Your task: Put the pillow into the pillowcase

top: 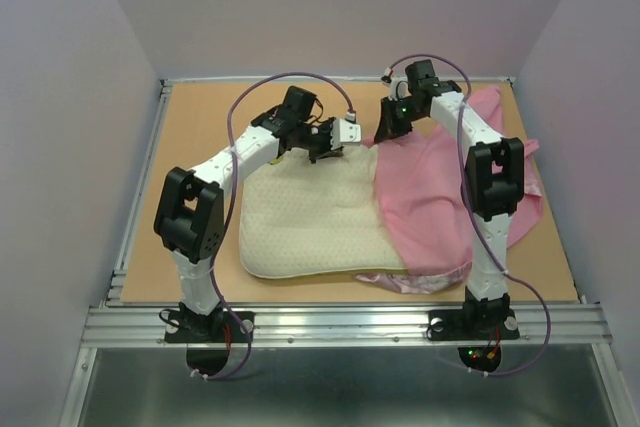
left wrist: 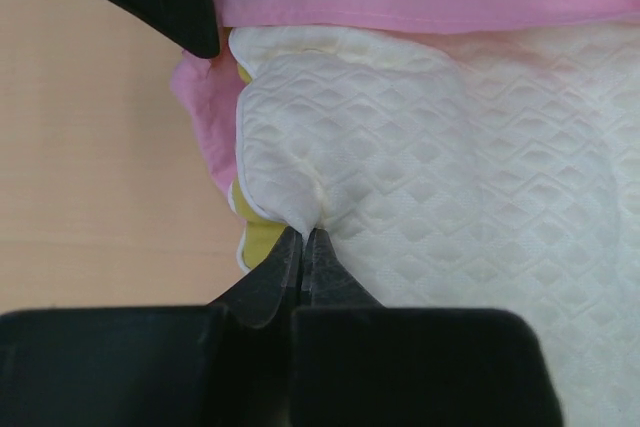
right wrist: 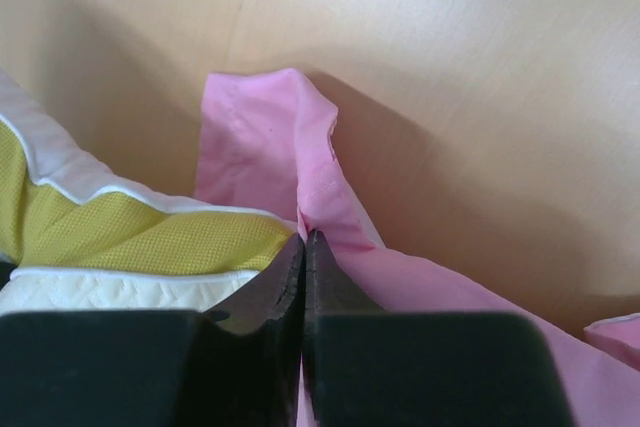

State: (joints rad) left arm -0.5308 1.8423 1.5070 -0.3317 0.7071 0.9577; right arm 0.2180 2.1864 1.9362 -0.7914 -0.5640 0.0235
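Observation:
The cream dimpled pillow [top: 310,222] lies flat in the middle of the table, its right end inside the pink pillowcase [top: 430,197]. My left gripper [top: 330,147] sits at the pillow's far edge and is shut on a pinch of the pillow's fabric [left wrist: 300,209]; the yellow side band [left wrist: 258,242] shows beside it. My right gripper [top: 385,132] is at the pillowcase's far left corner, shut on the pink hem [right wrist: 320,209]. The pillow's yellow band [right wrist: 140,232] lies just left of the right gripper [right wrist: 305,237].
The brown tabletop [top: 200,137] is ringed by a metal frame [top: 140,187] and grey walls. A strip of shiny patterned fabric [top: 400,282] shows at the pillowcase's near edge. The pillowcase spreads toward the table's right edge [top: 535,187].

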